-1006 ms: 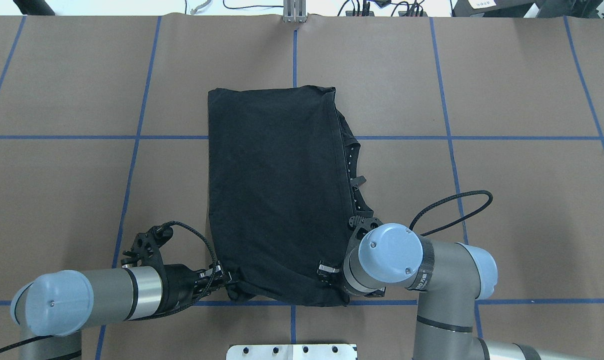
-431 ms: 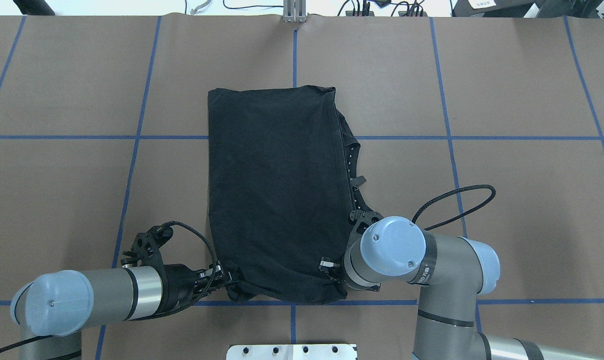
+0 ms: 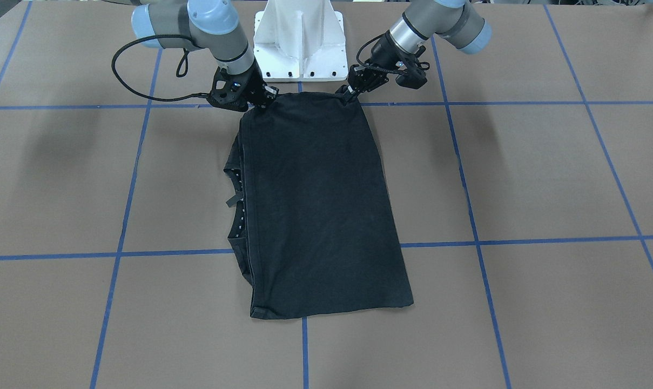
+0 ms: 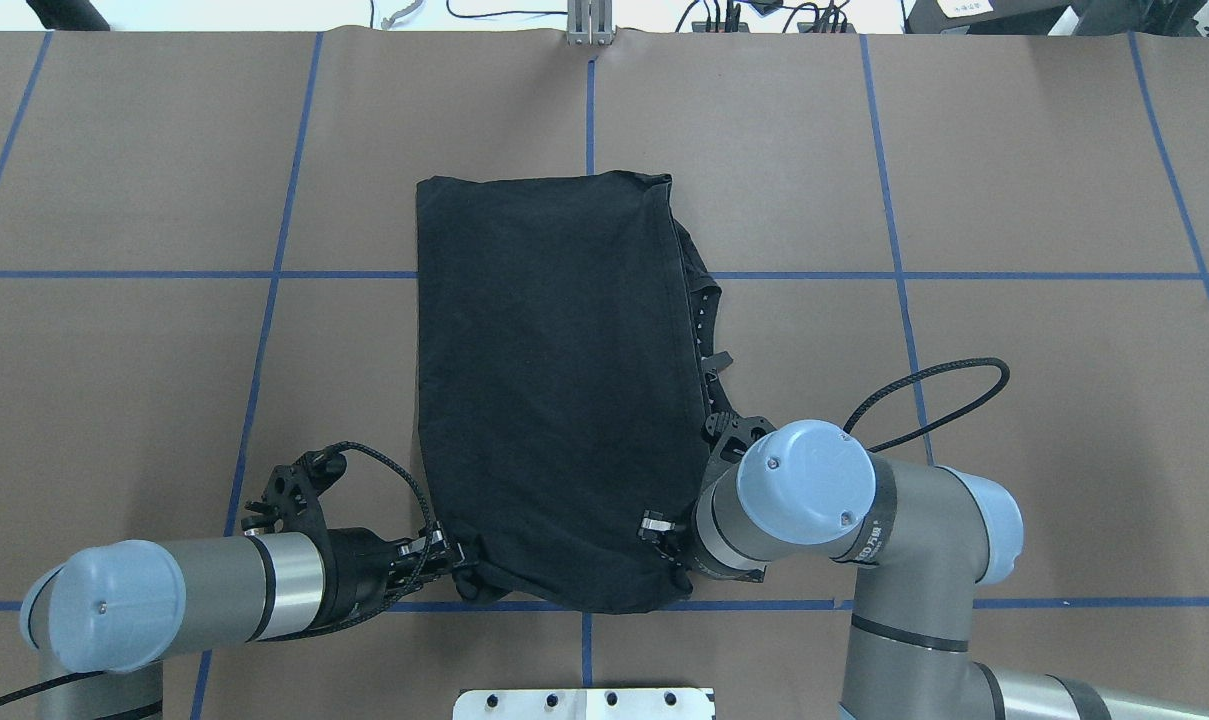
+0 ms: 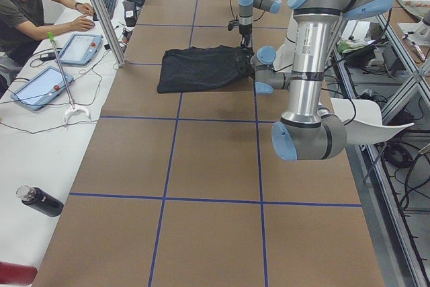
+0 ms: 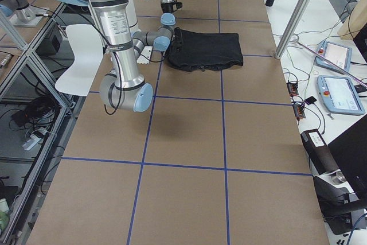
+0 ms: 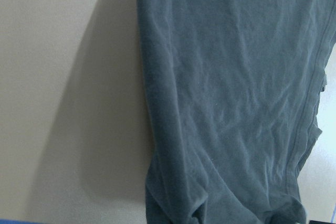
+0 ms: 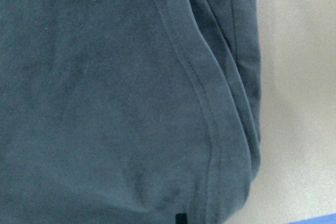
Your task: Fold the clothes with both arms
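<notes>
Brown tbl (image 4: 114, 400) (blue tape grid (image 4: 164, 274)) w/ blk T-shirt (image 4: 554, 400).

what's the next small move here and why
Probably raise both near corners together, slightly. The left gripper and right gripper each seem shut on a robot-side corner of the T-shirt, bunched there while the rest lies flat on the table.

**Around the work table**

A brown table (image 4: 1044, 180) is crossed by blue tape lines (image 4: 964, 275). Seen from its left end, a white bench (image 5: 27, 159) runs along the left, with two tablets (image 5: 41, 87) on it. A black bottle (image 5: 40, 201) lies near. A person (image 5: 23, 5) sits at the far end, and the robot's arms stand on the right.
</notes>
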`<state>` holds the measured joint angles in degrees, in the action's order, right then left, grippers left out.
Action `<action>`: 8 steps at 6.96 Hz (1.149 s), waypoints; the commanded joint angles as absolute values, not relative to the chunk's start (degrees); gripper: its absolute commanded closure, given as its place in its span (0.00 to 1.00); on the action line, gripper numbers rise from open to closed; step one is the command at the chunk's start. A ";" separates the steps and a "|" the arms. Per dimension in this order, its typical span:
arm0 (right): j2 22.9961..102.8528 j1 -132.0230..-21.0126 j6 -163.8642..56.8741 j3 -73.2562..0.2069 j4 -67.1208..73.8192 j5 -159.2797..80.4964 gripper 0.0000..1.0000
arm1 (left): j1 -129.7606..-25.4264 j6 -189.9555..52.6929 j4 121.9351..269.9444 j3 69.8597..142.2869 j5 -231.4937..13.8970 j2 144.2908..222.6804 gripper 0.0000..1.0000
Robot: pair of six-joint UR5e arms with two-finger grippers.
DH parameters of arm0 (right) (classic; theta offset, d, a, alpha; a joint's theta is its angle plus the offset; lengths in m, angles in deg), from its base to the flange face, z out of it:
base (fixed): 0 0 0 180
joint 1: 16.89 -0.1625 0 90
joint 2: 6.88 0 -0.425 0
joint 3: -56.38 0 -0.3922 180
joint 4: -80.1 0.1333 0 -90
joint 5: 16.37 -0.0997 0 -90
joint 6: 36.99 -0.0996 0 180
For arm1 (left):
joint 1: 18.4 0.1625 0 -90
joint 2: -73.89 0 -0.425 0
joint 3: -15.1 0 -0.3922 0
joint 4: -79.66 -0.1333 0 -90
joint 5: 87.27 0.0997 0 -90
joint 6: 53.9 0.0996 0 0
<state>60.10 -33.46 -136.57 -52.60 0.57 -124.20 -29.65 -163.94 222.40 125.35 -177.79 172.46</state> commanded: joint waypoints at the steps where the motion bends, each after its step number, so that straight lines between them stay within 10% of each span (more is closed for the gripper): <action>1: 61.31 -33.50 -136.57 -54.70 0.55 -124.48 1.00 | -29.65 -163.94 222.39 125.49 -177.79 172.50 1.00; 8: 63.16 -28.32 -138.86 -56.64 0.64 -124.65 1.00 | -25.79 -163.94 222.48 126.90 -177.79 171.54 1.00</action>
